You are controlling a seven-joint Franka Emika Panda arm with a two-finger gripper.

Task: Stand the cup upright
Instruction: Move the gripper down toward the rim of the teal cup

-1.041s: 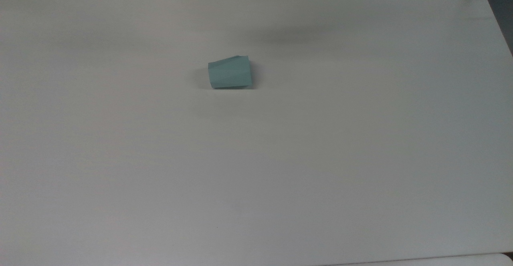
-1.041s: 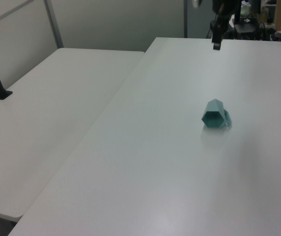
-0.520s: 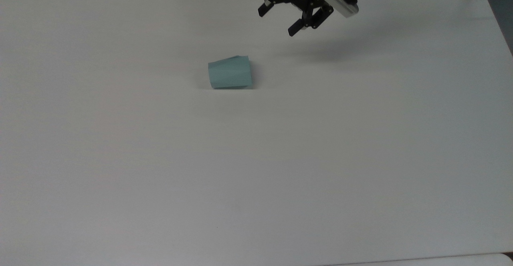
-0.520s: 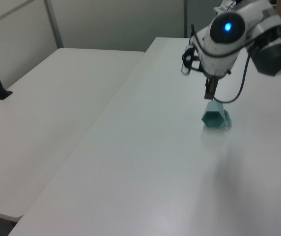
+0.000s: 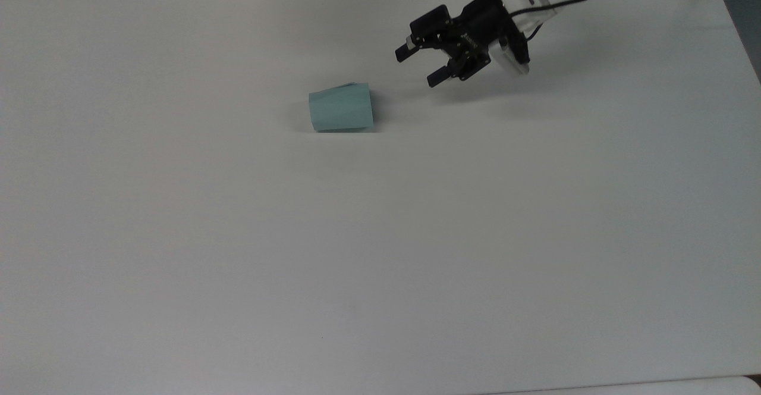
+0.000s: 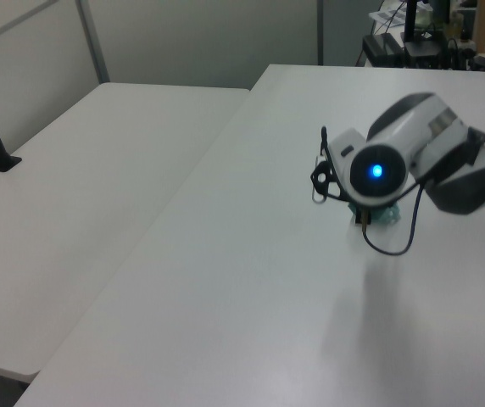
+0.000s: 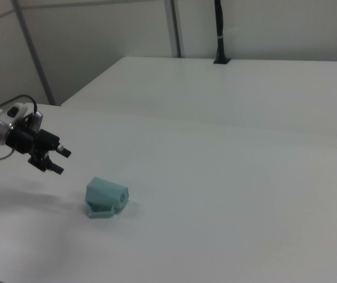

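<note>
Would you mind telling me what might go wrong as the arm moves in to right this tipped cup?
1. The cup lies on its side on the smooth table; a finger striking it off-centre might roll or slide it away rather than grip it.
2. The gripper is open and apart from the cup, approaching low from the top view's right, facing the cup's wider end; its tapering, faceted sides may slip between the fingers.

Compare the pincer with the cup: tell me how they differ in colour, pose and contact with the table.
The pincer is black; the cup is pale teal. The pincer hangs above the table with its fingers apart, while the cup lies on its side on the surface. In the top view, the pincer sits to the cup's right, clear of it.
</note>
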